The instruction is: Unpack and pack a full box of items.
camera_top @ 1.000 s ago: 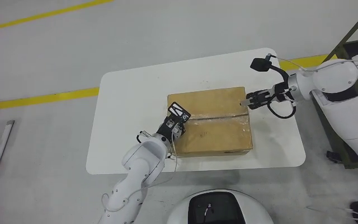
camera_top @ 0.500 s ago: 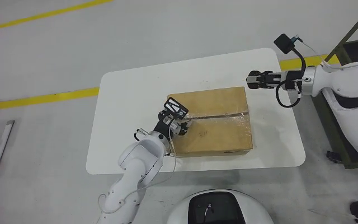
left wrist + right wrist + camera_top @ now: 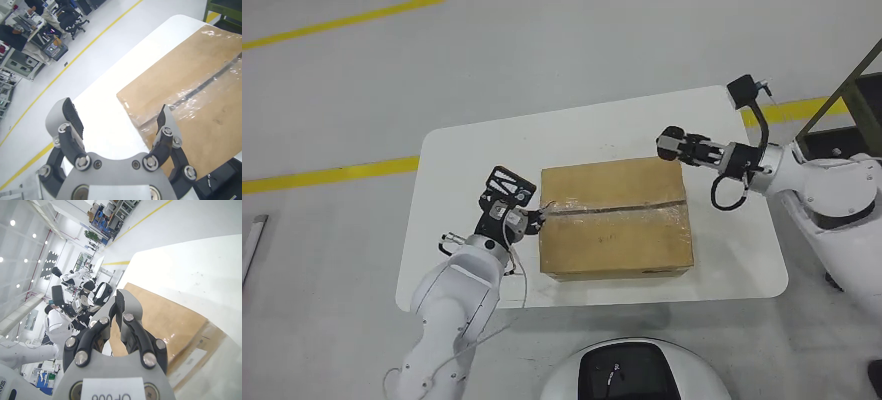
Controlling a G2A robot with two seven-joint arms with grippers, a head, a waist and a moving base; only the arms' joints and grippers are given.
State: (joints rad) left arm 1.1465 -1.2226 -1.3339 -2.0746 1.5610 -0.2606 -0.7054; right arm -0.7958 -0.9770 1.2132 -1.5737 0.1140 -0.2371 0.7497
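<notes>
A closed brown cardboard box (image 3: 614,217) lies in the middle of the white table (image 3: 462,190), its top seam sealed with clear tape (image 3: 191,106). My left gripper (image 3: 530,216) is at the box's left end, level with the seam. In the left wrist view it (image 3: 117,115) is open, one fingertip (image 3: 163,116) over the taped edge and the other over bare table. My right gripper (image 3: 669,143) hovers at the box's far right corner. The right wrist view shows it (image 3: 119,303) shut on nothing above the box top (image 3: 162,321).
Bare table surrounds the box, widest on the left side. A dark green rack (image 3: 842,85) stands off the table's far right corner. Yellow lines (image 3: 332,175) run across the floor beyond the table.
My left gripper has slid off the box top to its left end. My right gripper has moved from the seam's right end to the far right corner.
</notes>
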